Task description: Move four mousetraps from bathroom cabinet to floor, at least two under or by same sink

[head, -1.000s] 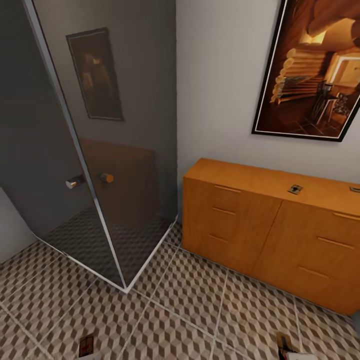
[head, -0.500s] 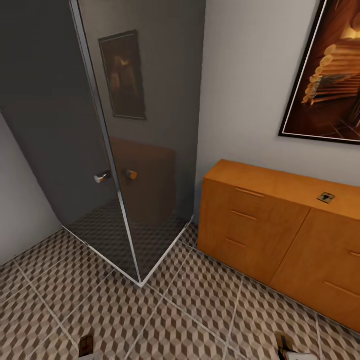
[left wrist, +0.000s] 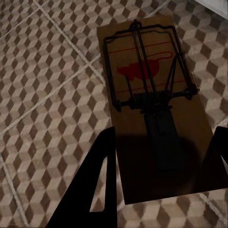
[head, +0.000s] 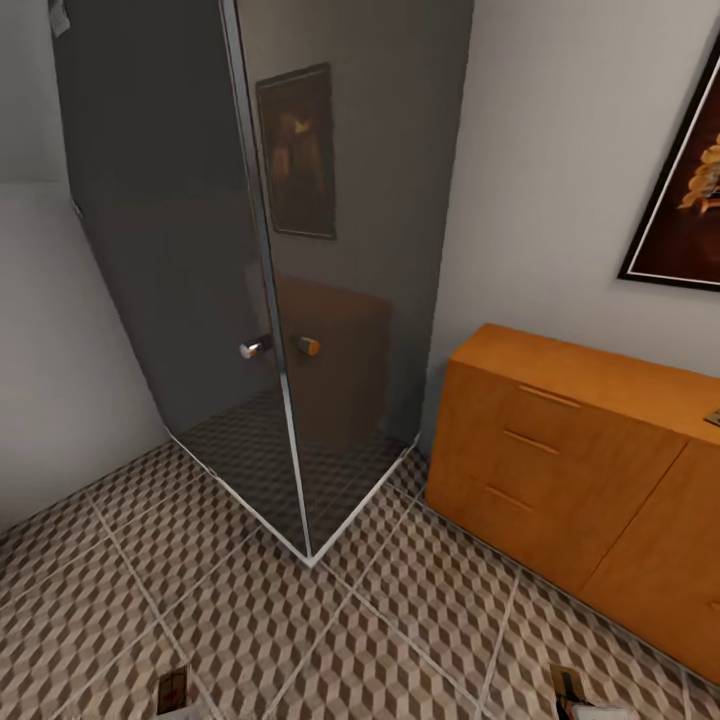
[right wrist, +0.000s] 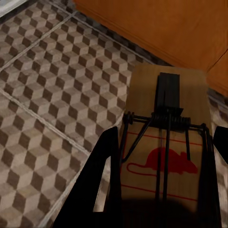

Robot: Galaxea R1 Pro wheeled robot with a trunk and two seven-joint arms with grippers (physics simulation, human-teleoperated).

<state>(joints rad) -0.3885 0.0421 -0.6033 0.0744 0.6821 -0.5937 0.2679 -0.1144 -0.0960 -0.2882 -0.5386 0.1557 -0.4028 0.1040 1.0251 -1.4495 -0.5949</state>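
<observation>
Nearest, each arm carries a trap low over the bathroom floor. The left gripper has its jaws pinched on the near end of a mousetrap, whose wire and red mark point away from the fingers. The right gripper likewise clamps a second mousetrap, red mark toward the wrist. In the head view both loads peep in at the bottom edge, one at the left, one at the right.

Beyond them stands the glass shower enclosure with its twin door knobs, corner toward the robot. To the right, against the wall, sits the cabinet, drawers shut. A small dark item lies on its top at the picture's edge; it may be another trap, though too little shows to be sure. A framed picture hangs above.

Judgement: the carrying step is in hand, two traps lifted and none seen laid down. No sink is in sight, so the next move calls for turning the base to find the vanity, then lowering both traps flat on the tiles just beside it and spreading the jaws.
</observation>
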